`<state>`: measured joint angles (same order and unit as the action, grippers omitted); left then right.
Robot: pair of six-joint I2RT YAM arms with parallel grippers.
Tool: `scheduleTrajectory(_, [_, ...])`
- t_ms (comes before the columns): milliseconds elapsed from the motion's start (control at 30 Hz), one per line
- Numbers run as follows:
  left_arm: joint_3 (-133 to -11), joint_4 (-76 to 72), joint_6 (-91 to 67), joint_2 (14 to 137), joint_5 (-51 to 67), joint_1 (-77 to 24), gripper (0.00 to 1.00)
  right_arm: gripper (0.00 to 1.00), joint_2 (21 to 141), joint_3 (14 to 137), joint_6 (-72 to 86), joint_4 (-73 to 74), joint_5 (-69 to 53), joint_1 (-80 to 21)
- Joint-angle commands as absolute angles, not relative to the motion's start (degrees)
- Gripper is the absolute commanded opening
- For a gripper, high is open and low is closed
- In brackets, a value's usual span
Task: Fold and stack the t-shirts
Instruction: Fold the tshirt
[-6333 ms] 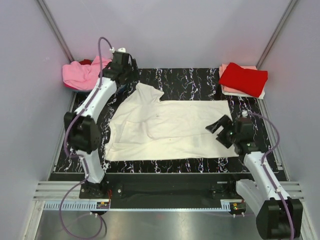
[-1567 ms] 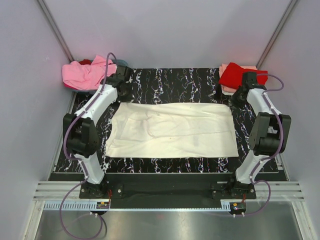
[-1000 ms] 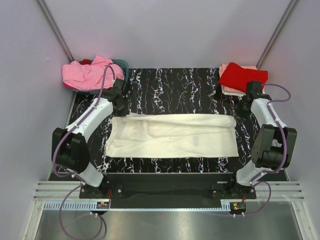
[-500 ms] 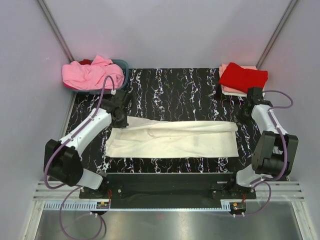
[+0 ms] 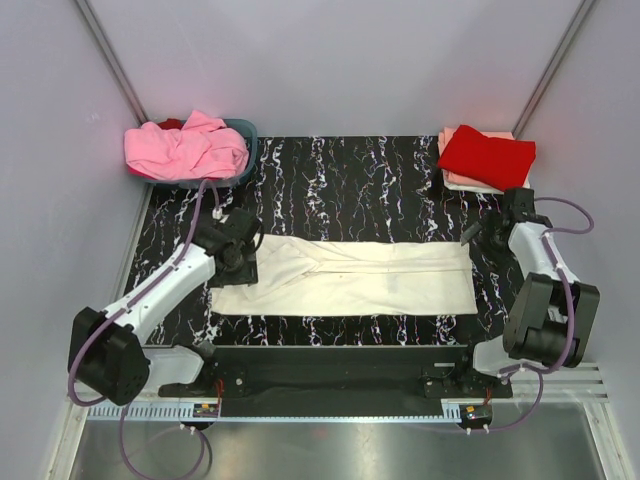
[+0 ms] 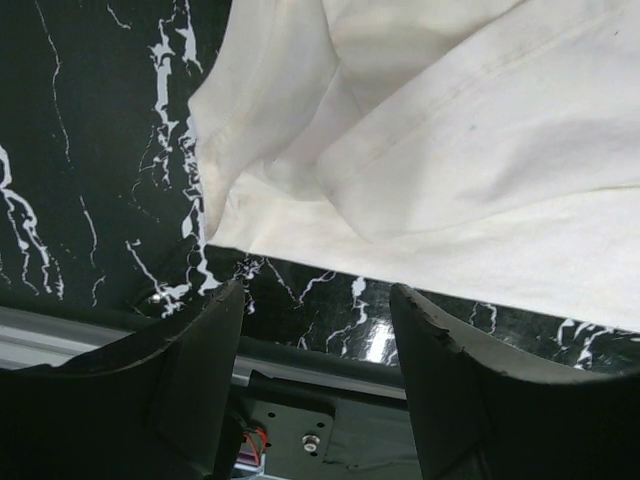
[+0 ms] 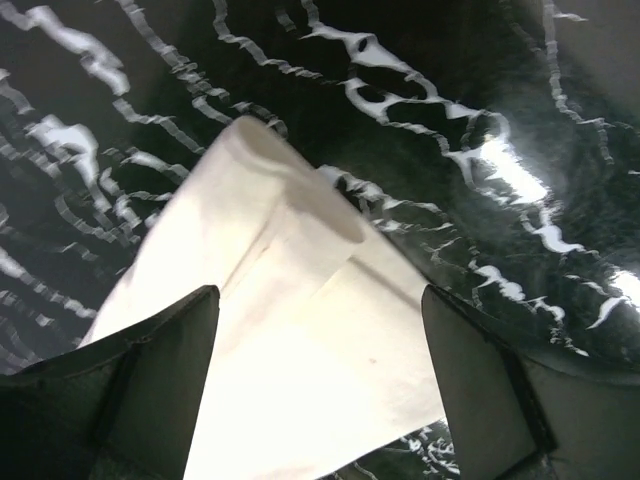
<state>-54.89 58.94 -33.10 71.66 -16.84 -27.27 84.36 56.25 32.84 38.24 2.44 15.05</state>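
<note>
The cream-white t-shirt [image 5: 350, 275] lies folded into a long band across the middle of the table [image 5: 380, 170]. Both tools stand open and hold nothing. The left tool [image 5: 242, 262] hangs over the band's rumpled left end, the right tool [image 5: 472, 236] over its far right corner. The likely trouble is a finger catching the loose top layer when a tool lifts away, dragging the fold open. The bunched cloth at the left end may also get pressed into the next fold, giving a lopsided bundle for the stack under the red t-shirt [image 5: 487, 155] at the far right.
</note>
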Motion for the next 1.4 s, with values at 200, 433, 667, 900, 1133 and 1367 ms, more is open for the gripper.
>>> scheduleTrajectory(200, [-53.18,45.62,-38.05,80.13,-16.00,-27.07,0.62,0.68,84.09,57.65,31.29,31.55,-10.62,5.72])
scheduleTrajectory(433, [-55.71,40.26,-38.67,92.97,-14.41,-26.63,0.58,0.54,97.81,58.71,28.39,31.99,-12.13,3.61])
scheduleTrajectory(667, [-74.06,44.45,-34.99,111.31,-16.07,-24.61,0.56,0.48,96.08,54.24,30.05,36.90,-10.55,-4.90])
scheduleTrajectory(900, [-128.67,60.71,-29.37,140.89,-13.55,-24.26,0.56,0.56,79.73,46.40,51.21,39.90,-14.66,-39.42])
scheduleTrajectory(1133, [-132.77,37.67,-23.21,132.50,5.88,-28.12,0.84,0.73,71.99,69.20,53.46,54.09,-7.94,-52.74])
scheduleTrajectory(1367, [-139.57,45.66,-21.45,119.54,1.15,-27.61,0.99,0.87,76.11,81.39,41.93,58.64,2.73,-42.21])
